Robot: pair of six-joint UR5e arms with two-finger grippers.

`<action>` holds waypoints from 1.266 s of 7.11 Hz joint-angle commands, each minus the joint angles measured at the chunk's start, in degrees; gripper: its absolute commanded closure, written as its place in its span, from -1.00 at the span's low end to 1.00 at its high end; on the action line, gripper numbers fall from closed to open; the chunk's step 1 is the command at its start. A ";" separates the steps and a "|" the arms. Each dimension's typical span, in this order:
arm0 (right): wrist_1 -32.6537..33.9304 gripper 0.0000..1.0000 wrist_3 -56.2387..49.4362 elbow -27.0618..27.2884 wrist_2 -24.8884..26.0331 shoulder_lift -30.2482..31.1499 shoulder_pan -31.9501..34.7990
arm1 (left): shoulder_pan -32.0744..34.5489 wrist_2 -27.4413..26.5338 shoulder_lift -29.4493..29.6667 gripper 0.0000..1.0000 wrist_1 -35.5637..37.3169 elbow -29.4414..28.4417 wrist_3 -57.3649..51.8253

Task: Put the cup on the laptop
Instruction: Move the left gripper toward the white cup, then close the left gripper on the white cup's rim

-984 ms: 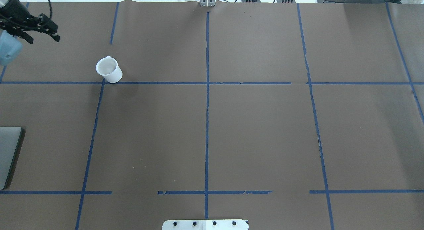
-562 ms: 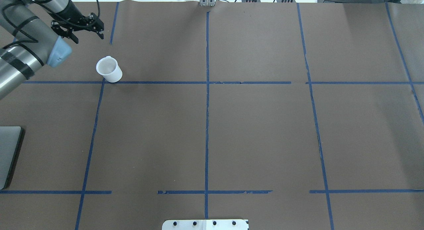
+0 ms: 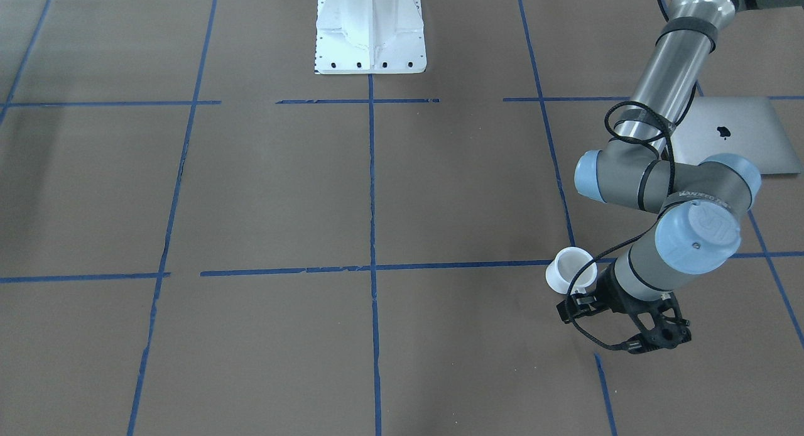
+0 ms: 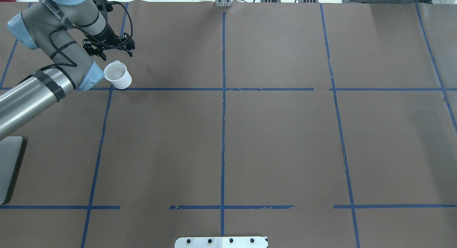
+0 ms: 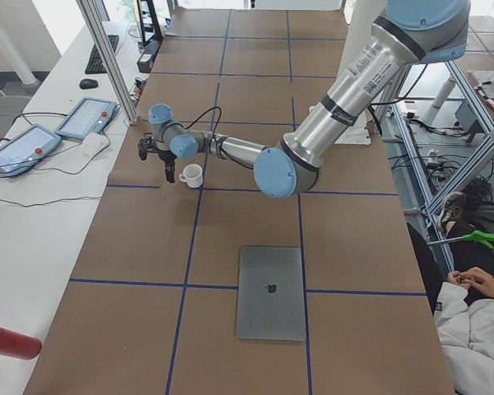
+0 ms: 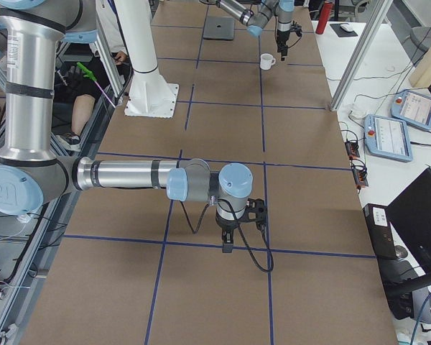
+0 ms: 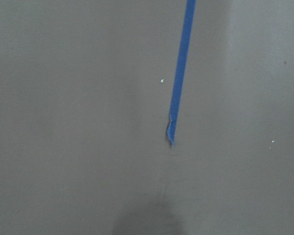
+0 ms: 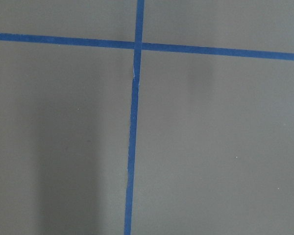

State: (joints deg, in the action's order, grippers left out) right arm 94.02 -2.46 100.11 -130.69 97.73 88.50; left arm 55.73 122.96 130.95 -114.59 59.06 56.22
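Note:
The white cup point(image 4: 117, 74) stands upright on the brown table cover, at a blue tape crossing on the far left. It also shows in the front view point(image 3: 570, 269) and the left view point(image 5: 191, 174). My left gripper point(image 4: 117, 55) hangs open and empty just beyond the cup, above the table, apart from it point(image 3: 612, 332). The silver laptop point(image 3: 735, 134) lies shut and flat nearer the robot's base, partly behind the left arm; only its edge shows in the overhead view point(image 4: 9, 165). My right gripper point(image 6: 237, 233) shows only in the right view; it hangs open and empty above the table.
The white robot base plate point(image 3: 370, 27) stands at the table's near middle. A side table with tablets point(image 5: 86, 115) and a metal post point(image 5: 107, 58) lies beyond the far edge. A red cylinder point(image 5: 8, 341) lies there too. A person point(image 5: 477, 288) sits by the robot's side.
My left arm has swung in from the far left edge, and its open gripper has moved right to just beyond the cup. The cup and laptop have not moved.

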 commanded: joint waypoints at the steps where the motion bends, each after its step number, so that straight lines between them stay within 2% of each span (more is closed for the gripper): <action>1: 0.02 -1.00 0.00 0.00 0.09 0.00 0.00 | -1.50 0.00 -0.26 -0.99 -0.10 -0.17 0.20; 2: 0.02 -1.00 0.00 0.00 0.00 0.00 0.00 | -1.50 0.09 -0.34 -0.70 -0.10 -0.17 0.20; 3: 0.02 -1.00 0.00 0.00 0.09 0.00 0.00 | -1.50 0.70 -0.26 0.47 0.50 -0.17 0.11; 4: 0.02 -1.00 0.00 0.00 0.00 0.00 0.00 | -1.16 5.49 -0.34 0.99 1.29 -0.08 0.03; 5: 0.02 -1.00 0.00 0.00 0.00 0.00 0.00 | -0.81 6.93 -0.52 1.00 1.56 0.00 0.03; 9: 0.02 -1.00 0.00 0.00 0.00 0.00 0.00 | 4.28 7.21 -0.78 1.00 1.65 0.44 -1.11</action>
State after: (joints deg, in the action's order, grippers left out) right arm 94.04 -2.46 100.11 -130.69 97.73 88.51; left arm 58.43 130.10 130.35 -112.91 59.41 55.50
